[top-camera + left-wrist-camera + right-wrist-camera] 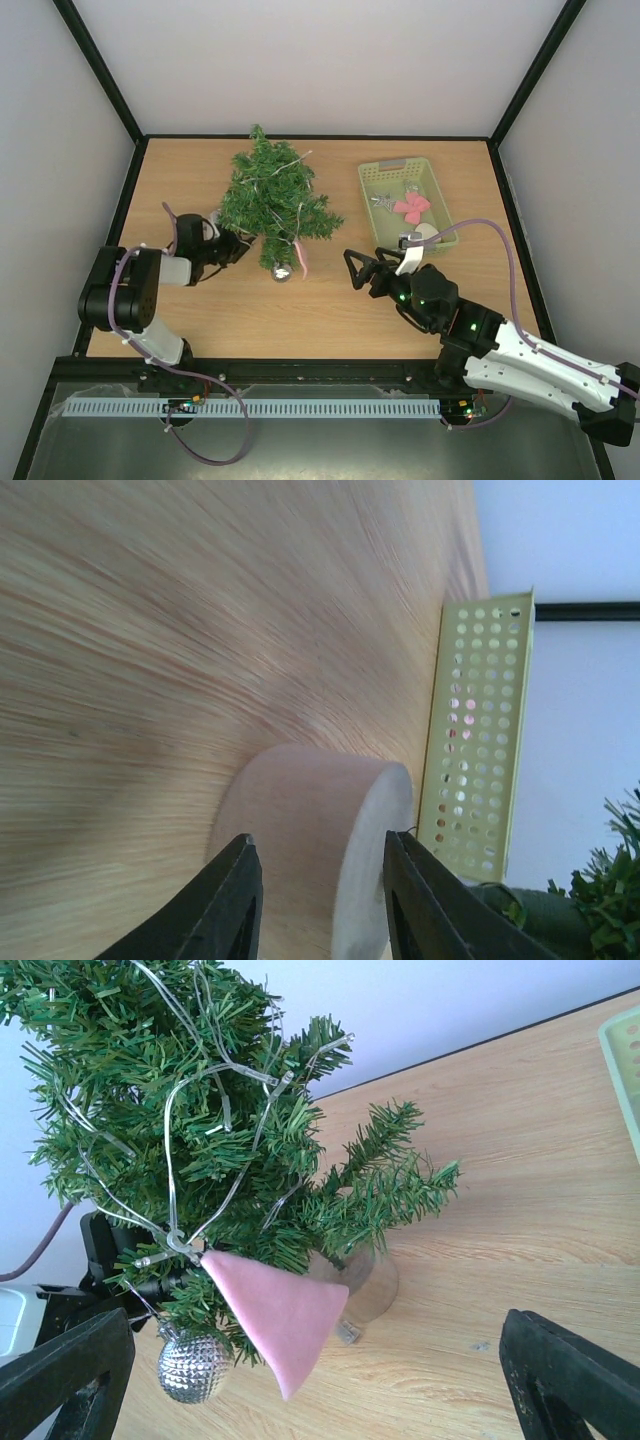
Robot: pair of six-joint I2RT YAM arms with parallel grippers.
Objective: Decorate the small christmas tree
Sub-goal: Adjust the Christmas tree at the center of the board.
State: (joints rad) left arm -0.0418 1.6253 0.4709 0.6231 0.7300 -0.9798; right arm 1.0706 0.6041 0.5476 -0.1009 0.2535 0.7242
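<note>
The left gripper (320, 848) straddles the tree's (272, 195) wooden base (310, 810) from its 8 o'clock; whether it pinches I cannot tell. The right gripper (352, 269) gapes empty at the tree's 4 o'clock. This looks like the steadying step, and next the right must fetch an ornament (412, 207) from the basket (368, 195) at 3 o'clock.

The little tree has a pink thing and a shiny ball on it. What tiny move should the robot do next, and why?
Probably the right gripper should swing to the green basket for the pink ornament. It is open and empty, the basket holds silvery pieces too, and the left gripper brackets the wooden base of the small christmas tree, likely steadying it.
</note>
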